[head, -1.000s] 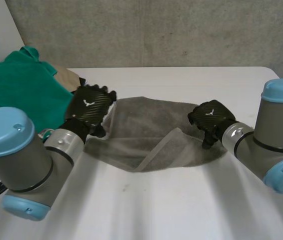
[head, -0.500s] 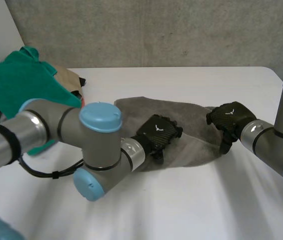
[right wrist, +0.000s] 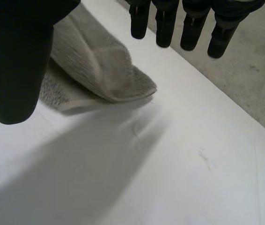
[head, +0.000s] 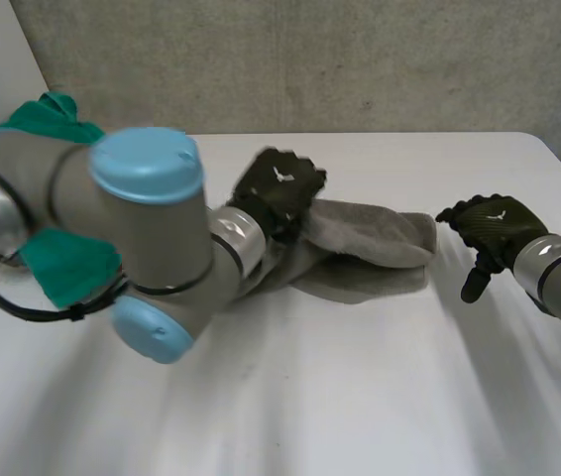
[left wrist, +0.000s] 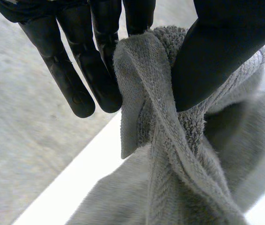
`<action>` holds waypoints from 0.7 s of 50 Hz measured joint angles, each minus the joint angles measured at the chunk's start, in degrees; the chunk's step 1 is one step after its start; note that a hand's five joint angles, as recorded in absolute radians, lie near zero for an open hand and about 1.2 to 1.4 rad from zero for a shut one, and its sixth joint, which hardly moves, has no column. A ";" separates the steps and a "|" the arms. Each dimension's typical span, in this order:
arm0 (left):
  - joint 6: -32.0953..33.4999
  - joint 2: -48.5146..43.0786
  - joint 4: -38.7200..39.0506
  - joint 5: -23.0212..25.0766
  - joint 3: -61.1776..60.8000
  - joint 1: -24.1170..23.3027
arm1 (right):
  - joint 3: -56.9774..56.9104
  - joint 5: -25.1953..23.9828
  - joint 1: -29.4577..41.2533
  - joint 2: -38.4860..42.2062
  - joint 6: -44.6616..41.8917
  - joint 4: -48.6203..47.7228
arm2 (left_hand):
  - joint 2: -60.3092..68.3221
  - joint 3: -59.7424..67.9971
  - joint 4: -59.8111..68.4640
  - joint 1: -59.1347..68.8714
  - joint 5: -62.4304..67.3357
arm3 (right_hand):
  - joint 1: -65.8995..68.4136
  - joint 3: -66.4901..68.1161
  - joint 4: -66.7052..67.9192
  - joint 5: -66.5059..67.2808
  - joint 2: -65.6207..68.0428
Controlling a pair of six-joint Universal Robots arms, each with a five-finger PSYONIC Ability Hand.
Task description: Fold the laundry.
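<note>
Grey towel (head: pixel 370 240): doubled over, bunched, unfinished. Left robot hand (head: pixel 279 188): pinching its edge. Right robot hand (head: pixel 489 223): spread, empty. Green cloth (head: pixel 53 114): unfolded.

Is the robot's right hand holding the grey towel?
No, the right hand is open, fingers straight and empty, beside the grey towel.

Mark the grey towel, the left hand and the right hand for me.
grey towel (head: pixel 375 238), head view, on its folded top layer.
left hand (head: pixel 280 186), head view, back of the hand.
right hand (head: pixel 491 224), head view, back of the hand.
</note>
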 measured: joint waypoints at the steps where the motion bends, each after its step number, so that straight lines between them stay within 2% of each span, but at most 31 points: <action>1: 0.14 1.52 -0.02 -0.03 -0.91 0.34 | -0.21 -0.35 -0.27 0.03 1.65 0.06 | 0.00 0.00 0.00 0.00 0.00 | -0.11 -0.35 -0.45 0.00 -0.40; 10: 1.48 12.91 -2.10 2.18 -6.45 3.12 | -3.65 -7.45 -0.22 3.53 18.18 -2.61 | 0.10 0.31 0.02 0.00 0.00 | -0.11 -0.40 -0.61 0.00 -0.41; 16: 1.10 18.21 -3.42 2.57 -6.79 4.10 | -8.12 -10.54 3.74 9.26 22.82 -6.08 | 0.11 0.32 0.02 0.00 0.00 | -0.11 -0.40 -0.61 0.00 -0.41; 21: 0.69 20.89 -4.13 2.15 -5.93 4.55 | -11.90 -10.06 7.11 13.85 22.60 -7.42 | 0.11 0.32 0.03 0.00 0.00 | -0.11 -0.40 -0.61 0.00 -0.41; 27: 0.56 23.45 -4.96 1.17 -3.93 5.61 | -15.35 -7.26 9.73 17.47 20.61 -7.12 | 0.11 0.32 0.03 0.00 0.00 | -0.10 -0.40 -0.61 0.00 -0.39; 31: 0.47 24.15 -5.55 0.98 -3.09 6.82 | -15.76 -5.87 9.57 16.50 19.83 -6.33 | 0.11 0.32 0.03 0.00 0.00 | -0.11 -0.39 -0.60 0.00 -0.33; 35: 0.39 24.44 -6.28 1.08 -2.97 8.02 | -15.32 -4.97 6.84 11.87 19.17 -5.03 | 0.11 0.33 0.04 0.00 0.00 | -0.10 -0.39 -0.60 0.00 -0.33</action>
